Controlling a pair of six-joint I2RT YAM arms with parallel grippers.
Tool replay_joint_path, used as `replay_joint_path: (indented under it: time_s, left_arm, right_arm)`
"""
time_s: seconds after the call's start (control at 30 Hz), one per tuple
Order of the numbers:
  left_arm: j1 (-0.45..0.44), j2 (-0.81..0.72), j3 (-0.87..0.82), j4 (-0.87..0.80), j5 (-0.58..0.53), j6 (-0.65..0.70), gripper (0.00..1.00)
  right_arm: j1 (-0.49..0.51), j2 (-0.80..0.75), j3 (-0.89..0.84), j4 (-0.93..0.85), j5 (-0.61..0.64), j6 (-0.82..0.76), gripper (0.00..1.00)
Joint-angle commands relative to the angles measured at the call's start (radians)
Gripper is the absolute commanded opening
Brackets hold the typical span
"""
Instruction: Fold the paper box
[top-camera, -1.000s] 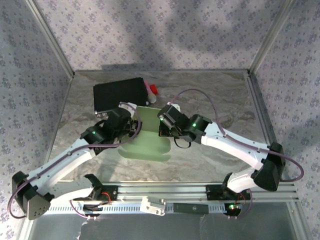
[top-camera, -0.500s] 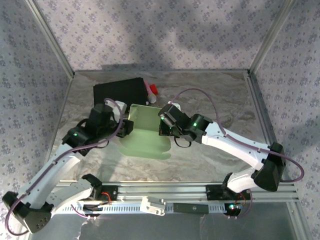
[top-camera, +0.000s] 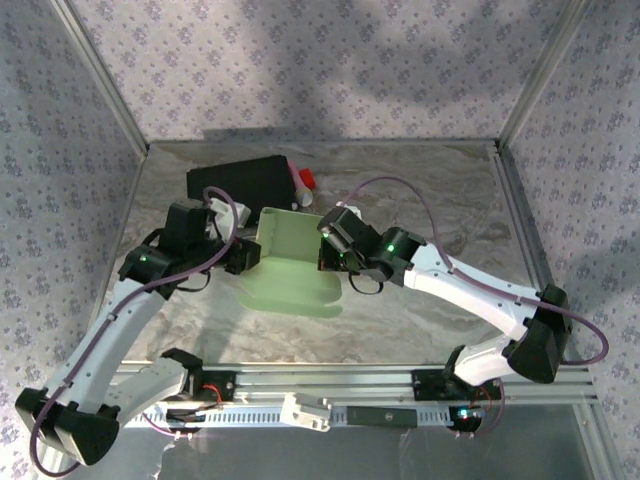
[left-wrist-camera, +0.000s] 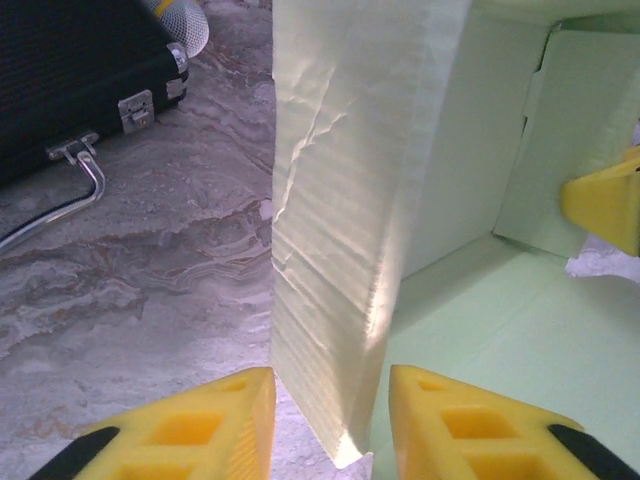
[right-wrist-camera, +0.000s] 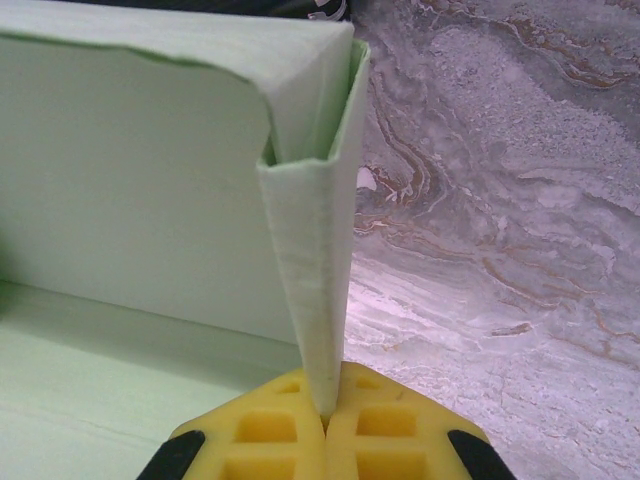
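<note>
Now, on your left, the black case (top-camera: 238, 185) lies at the far side of the table (top-camera: 440, 200). Beside it, your left gripper (left-wrist-camera: 331, 385) straddles the raised left wall of the paper box (top-camera: 290, 270); you cannot tell whether its fingers actually pinch it. The box sits mid-table, half-formed. Your right gripper (right-wrist-camera: 325, 395) is clamped tight on the box's folded right wall.

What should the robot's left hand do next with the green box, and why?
Probably close the left fingers on the paper box's upright left wall: it stands between them, not yet pinched, while the right fingers pinch the other wall.
</note>
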Motion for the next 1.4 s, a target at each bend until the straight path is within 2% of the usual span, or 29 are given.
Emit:
replay_joint_path:
  time_s: [0.0,0.27,0.4,0.53,0.63,0.8,0.9,1.03,1.23,1.37]
  left_arm:
    - [0.014,0.0,0.007,0.0,0.044,0.028,0.28]
    - [0.012,0.03,0.006,0.022,0.049,0.035,0.23]
    - [0.008,0.026,-0.001,0.041,0.036,0.029,0.14]
    - [-0.031,0.015,-0.009,0.049,-0.041,0.028,0.02]
    - [-0.086,0.012,-0.013,0.049,-0.129,0.026,0.0]
    - [-0.254,0.024,-0.026,0.056,-0.402,0.002,0.0]
    - [-0.363,0.045,-0.031,0.088,-0.645,-0.052,0.0]
    - [-0.46,0.1,-0.022,0.076,-0.888,-0.121,0.0]
    - [-0.548,0.182,0.017,0.067,-1.111,-0.201,0.0]
    - [-0.586,0.23,0.044,0.022,-1.2,-0.24,0.0]
  right_arm:
    - [-0.006,-0.017,0.007,-0.007,-0.006,-0.014,0.0]
    - [-0.001,-0.014,0.018,-0.007,-0.005,-0.015,0.0]
    - [0.0,-0.018,0.014,-0.006,-0.003,-0.014,0.0]
    - [0.001,-0.017,0.015,-0.003,0.0,-0.01,0.0]
    - [0.006,-0.014,0.017,0.001,0.002,-0.01,0.0]
    - [0.021,0.0,0.022,0.0,0.015,0.0,0.0]
    - [0.029,0.005,0.024,0.0,0.027,0.006,0.0]
    - [0.036,0.005,0.028,-0.005,0.034,0.009,0.0]
    - [0.044,0.007,0.03,-0.005,0.04,0.014,0.0]
    - [0.044,0.008,0.028,-0.006,0.038,0.016,0.0]
